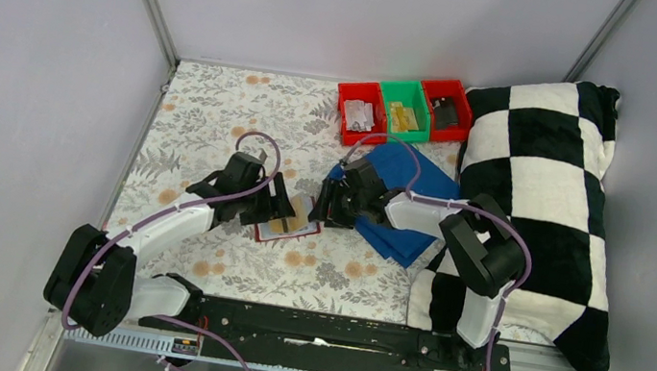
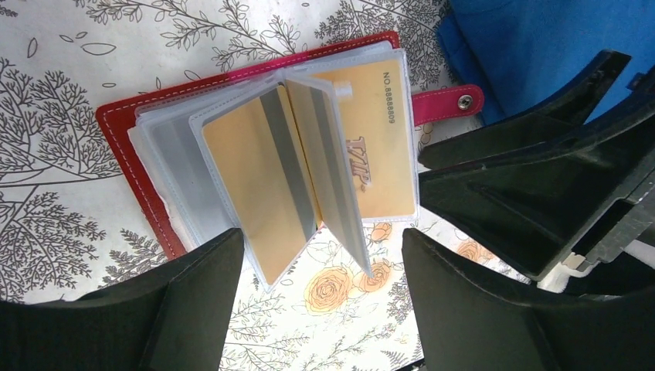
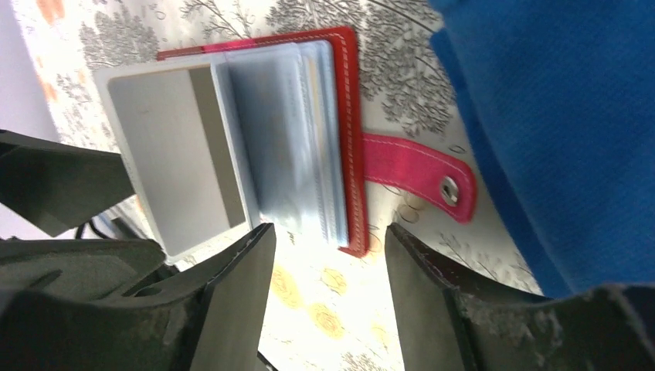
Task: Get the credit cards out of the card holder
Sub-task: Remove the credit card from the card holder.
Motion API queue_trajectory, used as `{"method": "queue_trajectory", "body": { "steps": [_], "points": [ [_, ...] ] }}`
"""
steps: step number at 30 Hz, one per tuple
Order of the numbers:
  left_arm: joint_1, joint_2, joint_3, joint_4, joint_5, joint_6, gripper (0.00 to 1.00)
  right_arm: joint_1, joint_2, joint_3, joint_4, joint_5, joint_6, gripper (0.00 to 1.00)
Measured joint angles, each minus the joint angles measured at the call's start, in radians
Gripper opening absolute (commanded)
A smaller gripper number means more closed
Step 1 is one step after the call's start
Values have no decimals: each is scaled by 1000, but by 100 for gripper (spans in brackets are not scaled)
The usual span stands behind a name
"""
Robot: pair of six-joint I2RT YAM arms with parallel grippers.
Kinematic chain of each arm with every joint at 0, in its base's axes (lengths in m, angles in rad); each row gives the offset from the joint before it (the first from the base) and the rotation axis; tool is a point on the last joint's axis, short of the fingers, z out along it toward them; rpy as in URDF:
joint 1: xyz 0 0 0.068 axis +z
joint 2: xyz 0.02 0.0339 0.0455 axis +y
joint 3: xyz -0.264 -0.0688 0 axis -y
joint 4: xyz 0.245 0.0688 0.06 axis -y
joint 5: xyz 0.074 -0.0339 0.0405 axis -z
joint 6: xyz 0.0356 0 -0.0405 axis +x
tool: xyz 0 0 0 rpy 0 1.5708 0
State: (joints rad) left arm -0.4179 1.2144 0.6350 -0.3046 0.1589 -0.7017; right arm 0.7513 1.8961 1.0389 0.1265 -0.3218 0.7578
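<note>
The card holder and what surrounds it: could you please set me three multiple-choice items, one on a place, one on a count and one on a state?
1. Where is the card holder?
A. in a bin
B. held up in a gripper
C. flat on the flowered tablecloth

2. How many bins stand at the far edge?
A. three
B. two
C. five

3. How is the card holder?
A. snapped shut
B. open, sleeves fanned
C. turned face down

1 C: it rests on the tablecloth between the left gripper and the right gripper, both open.
2 A: two red and one green.
3 B: its strap hangs loose and gold cards show in the sleeves.
</note>
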Motion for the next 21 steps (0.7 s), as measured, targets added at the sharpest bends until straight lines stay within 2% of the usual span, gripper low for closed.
{"method": "queue_trajectory", "body": {
  "steps": [11, 16, 18, 21],
  "points": [
    [0, -42, 45, -65, -23, 10, 80, -30, -87, -8, -174, 133, -100, 66],
    [8, -67, 71, -67, -21, -3, 80, -38, -153, -19, -180, 155, -114, 65],
    [17, -71, 71, -65, -6, -16, 80, -38, -178, -29, -162, 153, -114, 62],
    [24, -71, 70, -54, 12, -40, 78, -38, -194, -31, -126, 144, -111, 52]
  ]
}}
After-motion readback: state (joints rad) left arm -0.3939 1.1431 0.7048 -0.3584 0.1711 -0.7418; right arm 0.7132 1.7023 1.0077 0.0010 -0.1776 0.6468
